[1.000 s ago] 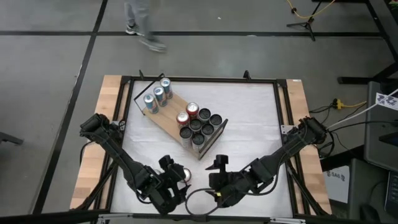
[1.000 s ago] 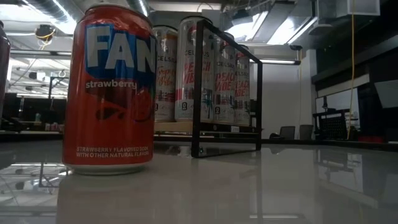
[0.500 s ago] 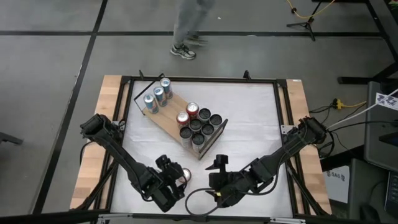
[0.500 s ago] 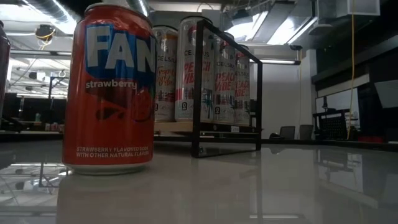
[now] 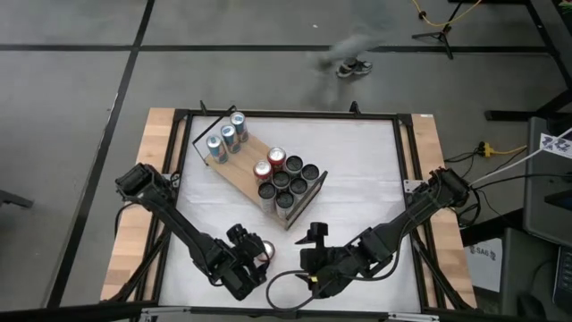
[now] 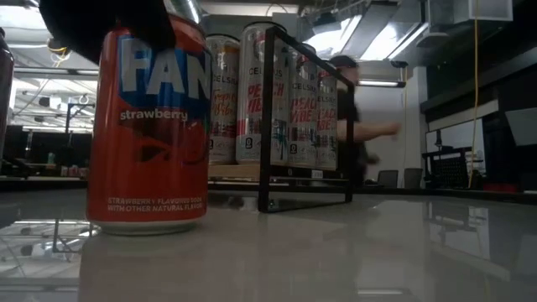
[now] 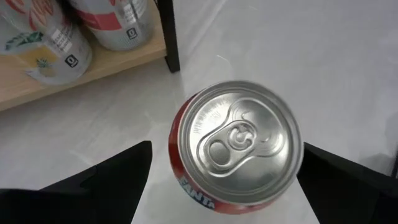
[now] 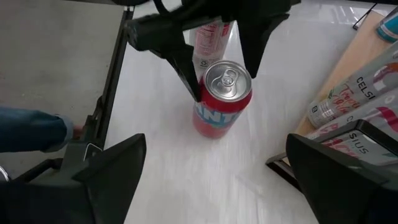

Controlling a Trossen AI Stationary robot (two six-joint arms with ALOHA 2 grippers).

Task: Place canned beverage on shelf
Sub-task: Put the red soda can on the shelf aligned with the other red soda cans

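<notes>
A red can (image 7: 236,149) stands upright at the table's near edge, at six o'clock from the shelf (image 5: 241,174). The left gripper (image 5: 253,261) hangs directly above, jaws wide astride, holding nothing. The right gripper (image 5: 312,258) waits open at three o'clock.

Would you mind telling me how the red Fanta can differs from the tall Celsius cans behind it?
The red Fanta strawberry can stands alone on the white tabletop; the tall slim Celsius cans stand in a row on the light-wood shelf. The Fanta can is mostly red and wider; the Celsius cans are pale and narrower. All stand upright.
</notes>
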